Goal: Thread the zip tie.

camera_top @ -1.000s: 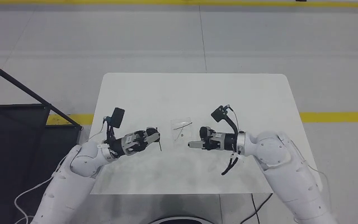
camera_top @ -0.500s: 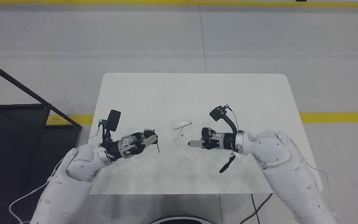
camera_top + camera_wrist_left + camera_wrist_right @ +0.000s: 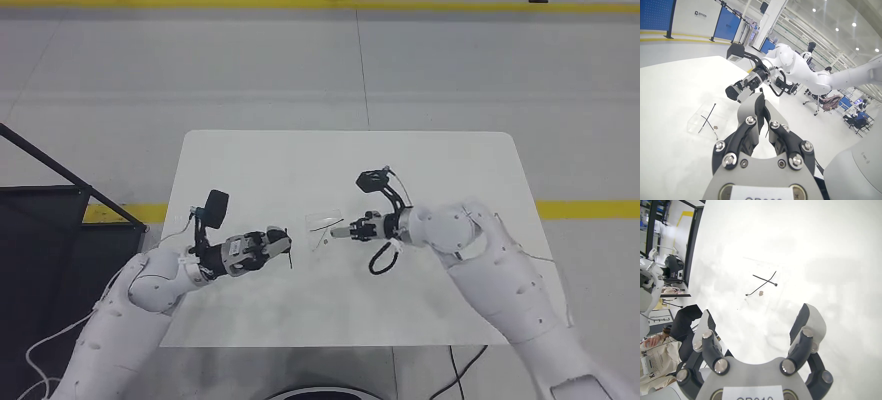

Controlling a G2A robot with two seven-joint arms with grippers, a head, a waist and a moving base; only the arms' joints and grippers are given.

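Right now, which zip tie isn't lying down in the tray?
The zip tie pinched in the left gripper, held up in the air. The other two zip ties lie crossed in the clear tray.

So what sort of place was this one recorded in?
Probably a big factory-style hall or robotics lab: a high beamed ceiling with spot lights, blue partition panels on a pale floor, and a yellow floor line beside the white table.

top looks down; wrist views share table (image 3: 250, 160)
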